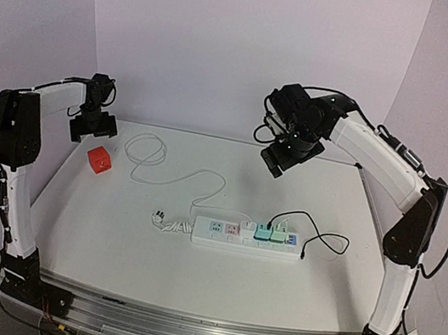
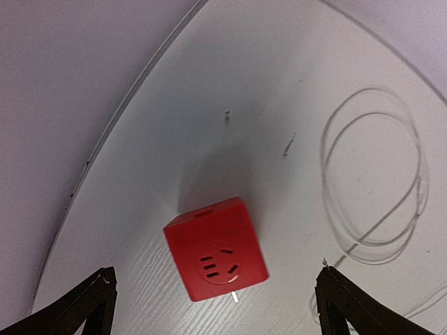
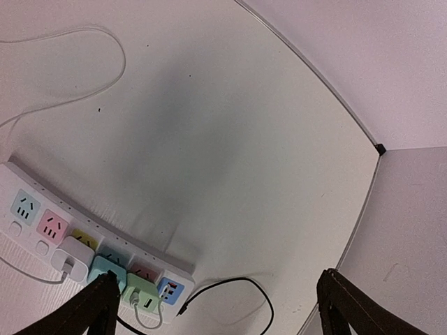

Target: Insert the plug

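A red cube plug lies on the white table at the back left. In the left wrist view the red cube plug shows a socket face upward and one metal prong at its lower edge. My left gripper hovers just above and behind it, open, and the left gripper has both fingers above the cube without touching it. The white power strip lies mid-table, with the power strip at the lower left of the right wrist view. My right gripper hangs open and empty high above the table behind the strip, as the right gripper also shows.
White, teal and green adapters sit in the strip. A black cable curls off its right end. A thin white cable loops beside the cube and runs to the strip. The strip's own white plug lies at its left end.
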Tool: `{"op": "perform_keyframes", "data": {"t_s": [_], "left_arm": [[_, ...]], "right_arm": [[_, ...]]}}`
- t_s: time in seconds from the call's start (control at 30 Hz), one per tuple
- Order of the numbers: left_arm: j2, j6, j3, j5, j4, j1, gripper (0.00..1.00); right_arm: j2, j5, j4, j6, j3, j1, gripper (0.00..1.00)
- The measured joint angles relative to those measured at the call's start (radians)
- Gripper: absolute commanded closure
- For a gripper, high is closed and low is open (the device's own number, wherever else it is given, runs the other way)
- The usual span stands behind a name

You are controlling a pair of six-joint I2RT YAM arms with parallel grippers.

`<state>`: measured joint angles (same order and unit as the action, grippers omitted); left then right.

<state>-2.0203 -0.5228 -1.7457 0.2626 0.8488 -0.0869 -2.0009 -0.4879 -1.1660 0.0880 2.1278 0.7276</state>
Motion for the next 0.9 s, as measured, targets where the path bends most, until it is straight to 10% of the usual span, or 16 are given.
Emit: {"op": "perform_keyframes", "data": {"t_s": [0.53, 0.9], "left_arm": [[-0.136, -0.034, -0.007, -0.033, -0.032, 0.039, 0.02], [-0.191, -0.052, -0.007, -0.056, -0.073, 0.039, 0.48]], "right_arm": [[-0.001, 0.045, 0.0, -0.063, -0.026, 0.002, 0.08], [-0.001, 0.051, 0.0, -0.063, -0.032, 0.005, 0.08]]}}
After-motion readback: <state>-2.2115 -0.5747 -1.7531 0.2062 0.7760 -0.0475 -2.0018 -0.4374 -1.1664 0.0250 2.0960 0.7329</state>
